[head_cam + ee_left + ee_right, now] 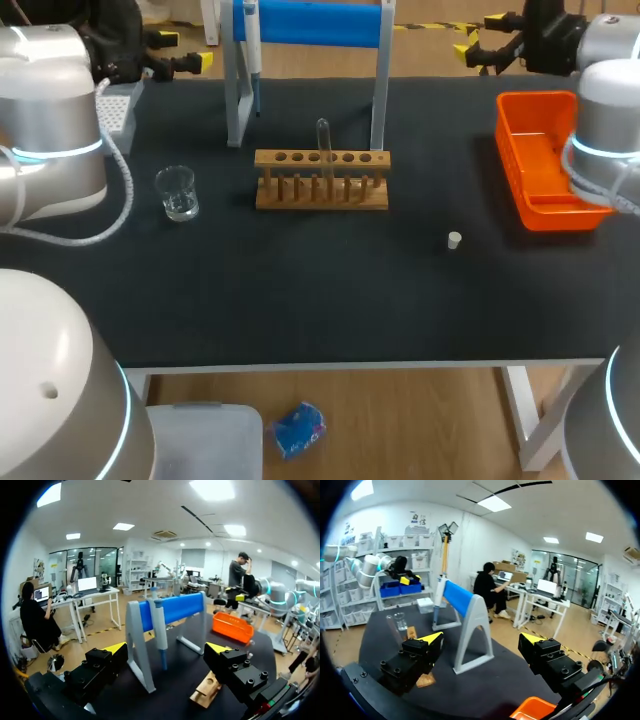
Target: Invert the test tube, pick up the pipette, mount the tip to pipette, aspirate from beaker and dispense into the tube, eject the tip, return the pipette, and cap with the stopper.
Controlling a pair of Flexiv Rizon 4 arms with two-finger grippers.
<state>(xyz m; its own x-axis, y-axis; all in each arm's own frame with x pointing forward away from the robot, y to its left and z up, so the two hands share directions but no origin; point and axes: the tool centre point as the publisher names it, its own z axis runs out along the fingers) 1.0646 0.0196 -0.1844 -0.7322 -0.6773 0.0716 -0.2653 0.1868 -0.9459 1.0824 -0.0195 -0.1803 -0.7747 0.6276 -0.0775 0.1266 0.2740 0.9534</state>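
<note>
A clear test tube (323, 142) stands upside down in the wooden rack (320, 182) at mid-table. The pipette (252, 48) hangs on the blue stand (310, 22) behind the rack, and in the left wrist view the pipette (160, 630) is just ahead of my open left gripper (167, 647). A glass beaker (177, 193) sits left of the rack, and a small white stopper (454, 240) lies to its right. My left gripper (182, 52) hovers at the far left corner. My right gripper (482, 38) hovers open at the far right, holding nothing (481, 638).
An orange bin (545, 160) stands at the right edge, under my right arm. A white tip box (118, 105) sits at the far left. The beaker (400, 621) and the stand (457, 595) show ahead of the right gripper.
</note>
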